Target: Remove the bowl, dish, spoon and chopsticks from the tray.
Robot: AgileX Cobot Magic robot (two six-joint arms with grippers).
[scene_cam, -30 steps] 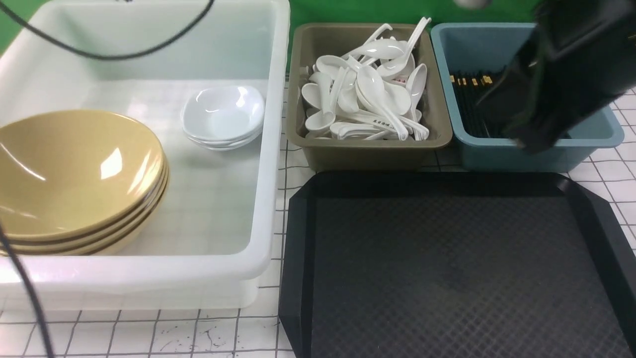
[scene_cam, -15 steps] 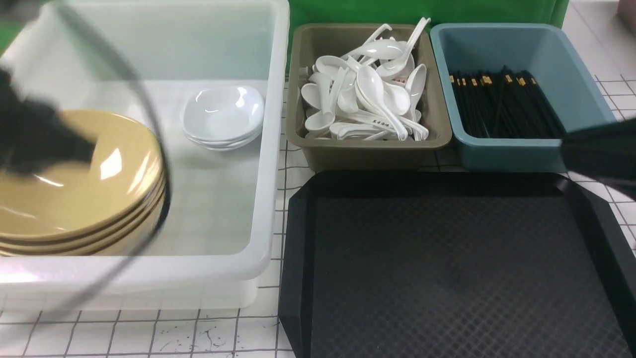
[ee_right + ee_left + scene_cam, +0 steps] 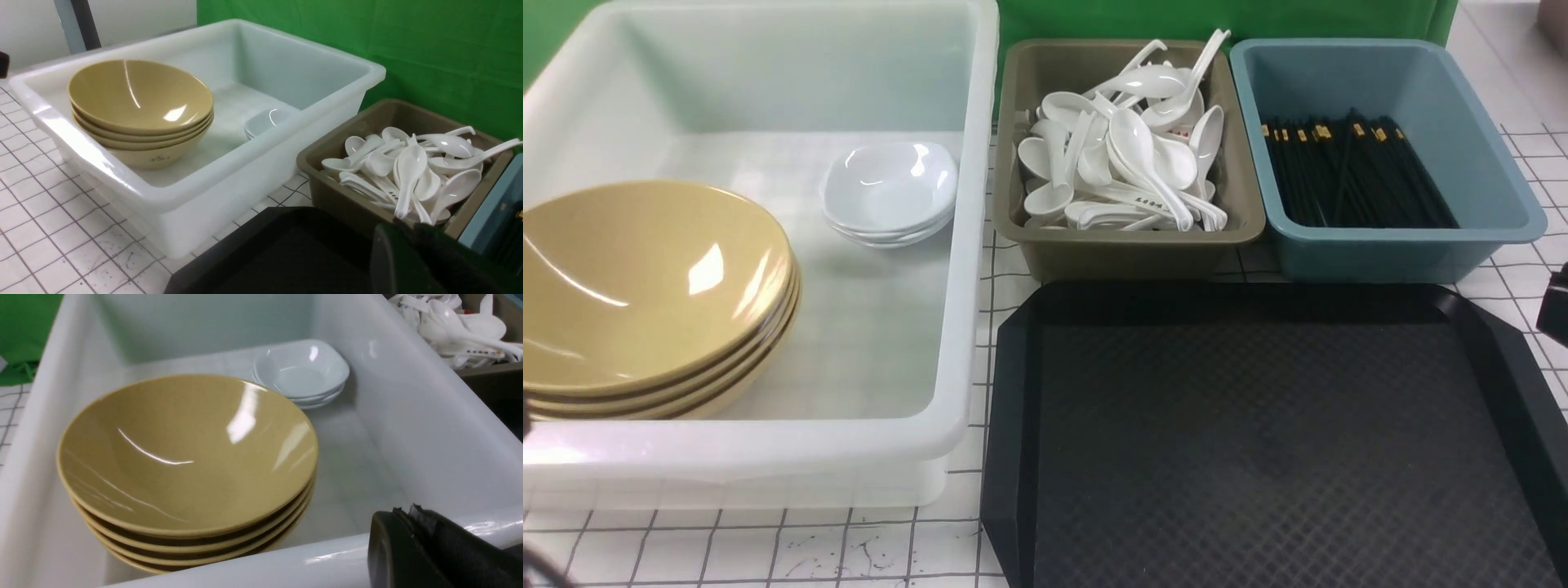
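The large flat black plastic tray (image 3: 1258, 441) with the diamond pattern lies near and to the right, and nothing stands on it. The glossy mustard-yellow bowl (image 3: 645, 286) sits on top of a stack of the same bowls at the near left of the big white plastic tub (image 3: 968, 245). The small white dish (image 3: 890, 188) with a rounded-square rim rests on its own little stack further back in that tub. White ceramic soup spoons (image 3: 1127, 163) are piled in the olive bin (image 3: 1127, 245), and the thin black chopsticks (image 3: 1347, 171) with gold bands lie in the blue bin (image 3: 1388, 249) at the far right.

I think the task is finished. If these pieces are picked up again, the bowl looks stiff, smooth and slippery, so the rim is the best place to pinch; the chopsticks are light and would roll.

The left gripper (image 3: 412, 535) is pressed together and holds nothing; it hangs at the near wall of the tub, just beside the bowls. The right gripper (image 3: 408, 253) hangs off to the right of the tray, away from the spoons; whether it is spread I cannot tell.
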